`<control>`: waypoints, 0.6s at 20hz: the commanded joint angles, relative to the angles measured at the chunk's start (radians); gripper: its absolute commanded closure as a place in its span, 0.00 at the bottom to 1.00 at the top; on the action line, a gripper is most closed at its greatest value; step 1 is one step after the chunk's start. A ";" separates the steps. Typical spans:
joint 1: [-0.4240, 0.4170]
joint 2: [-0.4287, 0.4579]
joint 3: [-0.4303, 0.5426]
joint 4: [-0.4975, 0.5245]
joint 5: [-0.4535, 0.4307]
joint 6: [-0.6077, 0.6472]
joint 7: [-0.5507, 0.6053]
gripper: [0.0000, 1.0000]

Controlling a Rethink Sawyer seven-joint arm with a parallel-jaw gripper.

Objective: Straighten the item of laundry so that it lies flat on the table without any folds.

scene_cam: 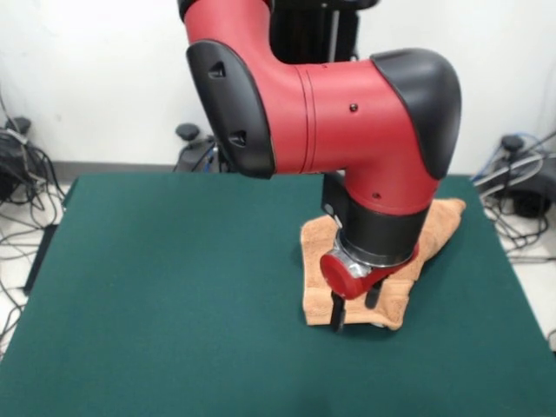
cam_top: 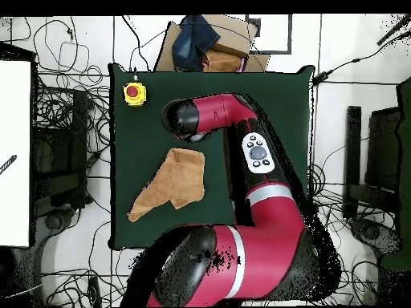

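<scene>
The item of laundry (scene_cam: 393,252), a peach-orange towel, lies crumpled on the right part of the green table (scene_cam: 174,287), with folds and one corner pointing to the far right. In the overhead view the towel (cam_top: 178,181) is an irregular shape with a long point at its lower left. My gripper (scene_cam: 354,308) hangs straight down over the towel's near edge. It is open, and its two dark fingers (scene_cam: 337,314) stand apart, with their tips well above the cloth. From above, the arm's wrist (cam_top: 186,120) hides the gripper.
A yellow box with a red button (cam_top: 134,94) sits at a corner of the table (cam_top: 281,104). A cardboard box with dark blue cloth (cam_top: 207,44) lies just past the table's edge. Cables run over the floor on all sides.
</scene>
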 commanded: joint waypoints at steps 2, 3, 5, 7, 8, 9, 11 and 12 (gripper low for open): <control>0.018 0.024 0.067 -0.012 -0.066 0.069 -0.253 0.00; 0.016 0.025 0.072 -0.008 -0.065 0.068 -0.269 0.00; 0.007 0.028 0.085 0.003 -0.063 0.063 -0.305 0.00; 0.005 0.032 0.092 0.000 -0.063 0.068 -0.335 0.00; 0.005 0.039 0.097 -0.009 -0.061 0.075 -0.355 0.00; 0.010 0.043 0.091 -0.016 -0.063 0.088 -0.364 0.00; 0.018 0.052 0.083 -0.024 -0.065 0.121 -0.391 0.00; 0.026 0.062 0.077 -0.040 -0.065 0.145 -0.405 0.00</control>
